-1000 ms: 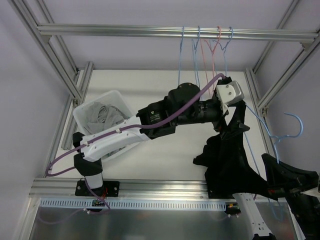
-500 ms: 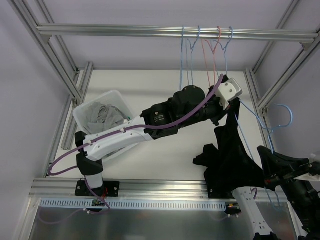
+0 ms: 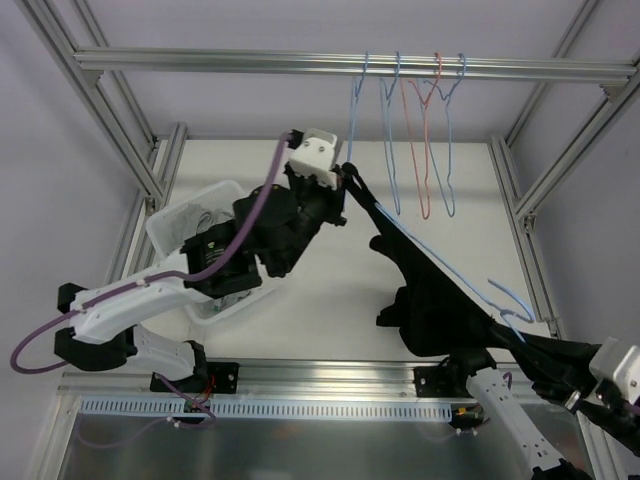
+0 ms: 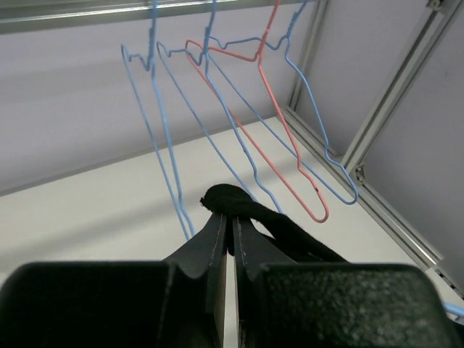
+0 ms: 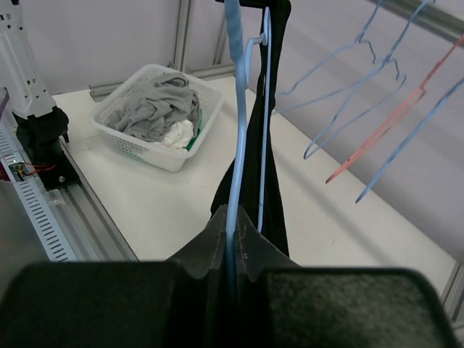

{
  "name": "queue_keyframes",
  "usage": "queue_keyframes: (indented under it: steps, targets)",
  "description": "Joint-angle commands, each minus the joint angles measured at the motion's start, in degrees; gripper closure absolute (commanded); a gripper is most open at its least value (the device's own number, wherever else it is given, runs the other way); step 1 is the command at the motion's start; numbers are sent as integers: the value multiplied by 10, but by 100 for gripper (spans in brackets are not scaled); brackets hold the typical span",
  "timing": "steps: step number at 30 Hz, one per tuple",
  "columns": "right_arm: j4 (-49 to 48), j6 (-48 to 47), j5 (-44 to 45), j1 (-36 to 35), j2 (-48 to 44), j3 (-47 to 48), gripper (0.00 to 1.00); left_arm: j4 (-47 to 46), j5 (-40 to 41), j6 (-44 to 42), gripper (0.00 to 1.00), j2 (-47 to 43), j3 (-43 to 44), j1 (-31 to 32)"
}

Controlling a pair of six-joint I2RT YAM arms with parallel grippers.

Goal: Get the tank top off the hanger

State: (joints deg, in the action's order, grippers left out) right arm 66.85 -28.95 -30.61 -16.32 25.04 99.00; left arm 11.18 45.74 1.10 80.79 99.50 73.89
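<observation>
Limp and light, the black tank top (image 3: 430, 302) stretches between the left end effector (image 4: 232, 219), pinching its strap (image 4: 230, 198) (likely the best hold), and the right end effector (image 5: 233, 243), clamped on the hanger (image 5: 232, 130).

Pale lilac walls (image 3: 250, 100) are enclosing an aluminium frame (image 3: 577, 153), whose top rail (image 3: 250, 63) is running across the far side. A white surface (image 3: 320, 320) is lying beneath, catching soft, even light. Spare blue and red wire hangers (image 3: 427, 150) are hanging from the rail.
</observation>
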Motion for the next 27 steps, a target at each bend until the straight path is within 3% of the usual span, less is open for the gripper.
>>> queue_keyframes:
  steps: [1, 8, 9, 10, 13, 14, 15, 17, 20, 23, 25, 26, 27]
  targets:
    - [-43, -33, -35, -27, -27, -5, 100, -34, 41, 15, 100, -80, -57, -4]
    - [-245, 86, 216, -37, -95, -137, 100, -102, -288, 28, 100, -198, -218, -4]
    - [-315, 105, 230, -37, -103, -163, 100, -117, -336, 27, 100, -212, -239, -3]
    - [-358, 123, 242, -37, -110, -190, 100, -141, -433, 26, 100, -235, -281, -4]
    - [-570, 218, 282, -37, -134, -315, 100, -186, -597, 30, 100, -252, -343, -3]
    - [-631, 240, 302, -37, -138, -377, 100, -192, -618, 35, 100, -250, -353, -3]
    - [-752, 275, 329, -38, -140, -406, 100, -194, -632, 39, 100, -239, -370, -3]
    - [-895, 299, 374, -36, -131, -469, 100, -197, -643, 58, 100, -226, -387, -3]
    - [-1073, 324, 400, -36, -95, -518, 100, -215, -626, 86, 100, -195, -423, -3]
    - [-1165, 306, 389, -36, -54, -548, 100, -216, -542, 121, 100, -167, -447, -3]
    - [-1074, 241, 349, -37, -49, -491, 100, -183, -467, 149, 100, -145, -452, -3]
    - [-864, 219, 342, -37, -48, -444, 100, -159, -379, 158, 100, -137, -448, -3]
    - [-753, 204, 345, -36, -41, -392, 100, -137, -343, 166, 100, -118, -438, -3]
